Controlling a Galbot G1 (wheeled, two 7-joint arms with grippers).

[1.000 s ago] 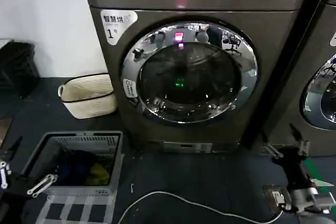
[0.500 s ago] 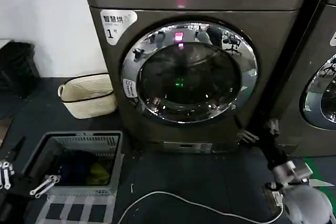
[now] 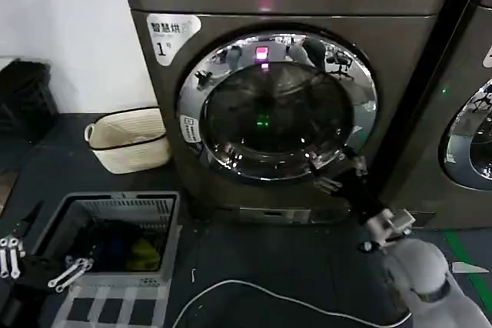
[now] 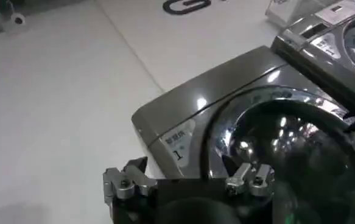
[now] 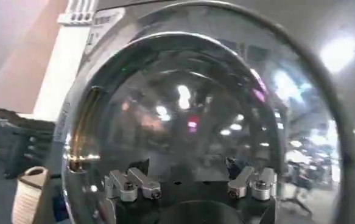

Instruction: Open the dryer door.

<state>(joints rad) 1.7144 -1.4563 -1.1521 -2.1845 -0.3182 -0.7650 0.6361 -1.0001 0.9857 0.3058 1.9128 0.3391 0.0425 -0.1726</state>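
While spread wide, right pincer (image 3: 336,172) nears dryer door (image 3: 277,105), holding nothing.

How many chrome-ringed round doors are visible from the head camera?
2. The dryer door fills the front of the middle machine, shut, with the right gripper at its lower right rim. A neighbouring door shows partly at the right edge.

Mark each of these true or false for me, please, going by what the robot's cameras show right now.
1. The dryer door is shut. True.
2. The right gripper is up at the lower right of the door's chrome ring. True.
3. The cream basket sits to the right of the dryer. False: it stands on the floor to its left.
4. The left gripper is touching the door. False: it is low, near the grey crate.
5. The right gripper's jaws are clamped shut. False: they are spread open.
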